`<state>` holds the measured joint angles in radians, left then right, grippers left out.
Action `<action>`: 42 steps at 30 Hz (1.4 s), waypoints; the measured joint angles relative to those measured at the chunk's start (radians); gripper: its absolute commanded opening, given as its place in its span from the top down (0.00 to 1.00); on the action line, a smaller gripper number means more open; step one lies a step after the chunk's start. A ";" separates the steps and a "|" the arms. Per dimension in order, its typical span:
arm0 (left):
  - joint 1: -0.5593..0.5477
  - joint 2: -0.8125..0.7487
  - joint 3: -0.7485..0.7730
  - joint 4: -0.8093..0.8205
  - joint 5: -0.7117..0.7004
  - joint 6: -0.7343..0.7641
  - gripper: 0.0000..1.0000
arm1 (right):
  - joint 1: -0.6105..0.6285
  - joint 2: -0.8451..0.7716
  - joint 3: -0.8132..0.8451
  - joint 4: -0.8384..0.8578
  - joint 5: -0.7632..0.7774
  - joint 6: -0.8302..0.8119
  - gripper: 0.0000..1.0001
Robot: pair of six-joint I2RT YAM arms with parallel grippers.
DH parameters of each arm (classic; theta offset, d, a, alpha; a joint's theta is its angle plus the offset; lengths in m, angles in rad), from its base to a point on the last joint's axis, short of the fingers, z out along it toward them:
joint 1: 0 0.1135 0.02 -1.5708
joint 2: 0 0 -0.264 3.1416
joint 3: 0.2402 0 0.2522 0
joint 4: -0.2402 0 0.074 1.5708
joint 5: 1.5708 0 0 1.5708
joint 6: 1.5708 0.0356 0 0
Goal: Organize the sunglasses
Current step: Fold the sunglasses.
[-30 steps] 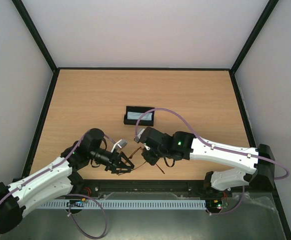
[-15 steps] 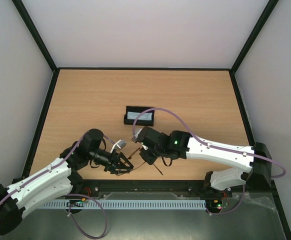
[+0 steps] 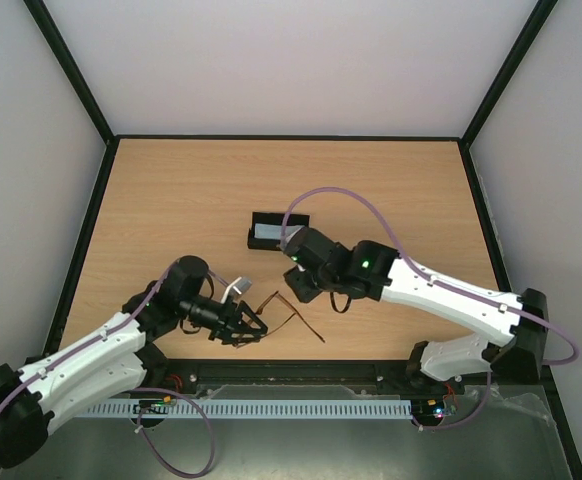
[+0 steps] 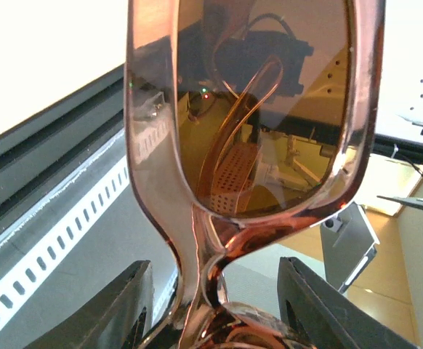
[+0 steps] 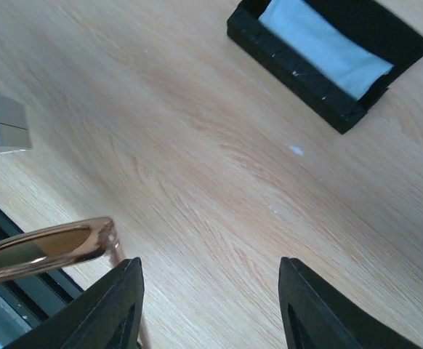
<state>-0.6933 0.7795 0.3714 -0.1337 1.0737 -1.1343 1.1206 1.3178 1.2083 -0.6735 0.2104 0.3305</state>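
We find the sunglasses (image 3: 289,320) low and just left of center in the overhead view, near the front edge of the table (image 3: 221,190). The left gripper (image 3: 246,328) has hold of them. In the left wrist view, one amber lens stands upright and fills the upper frame. The reddish-brown frame narrows down between the two dark fingers (image 4: 124,305) at the bottom edge, and we read these as closed on the frame near its bridge. In the overhead view, the slim temple arms trail to the right of that gripper, unfolded. We cannot tell whether their tips touch the wood. The right gripper (image 3: 299,290) sits at center frame, between the sunglasses and the black case (image 3: 279,231), close to both. In the right wrist view its fingers (image 5: 124,305) are spread wide with only bare wood between them. A lens edge shows at lower left, and the open case, holding a light blue cloth (image 5: 324,47), lies at upper right.
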 measured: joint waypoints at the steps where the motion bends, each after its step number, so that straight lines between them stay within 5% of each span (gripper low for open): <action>1: 0.002 0.012 0.000 0.014 -0.008 -0.006 0.77 | -0.006 -0.009 0.008 -0.011 0.004 0.010 0.53; 5: 0.006 0.057 0.002 0.108 -0.046 -0.059 0.78 | -0.014 -0.079 0.036 -0.060 -0.035 0.055 0.69; 15: 0.037 0.161 0.019 0.309 -0.148 -0.140 0.78 | 0.001 -0.239 -0.063 -0.092 -0.245 0.155 0.77; 25: 0.042 0.222 0.040 0.425 -0.176 -0.193 0.78 | 0.013 -0.111 -0.149 -0.053 -0.262 0.186 0.78; 42: 0.027 0.206 0.051 0.431 -0.188 -0.198 0.78 | -0.041 0.144 0.062 -0.009 -0.140 0.178 0.81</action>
<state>-0.6662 0.9855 0.4225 0.2974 0.8860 -1.3323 1.0798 1.4616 1.2705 -0.6823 0.0708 0.5083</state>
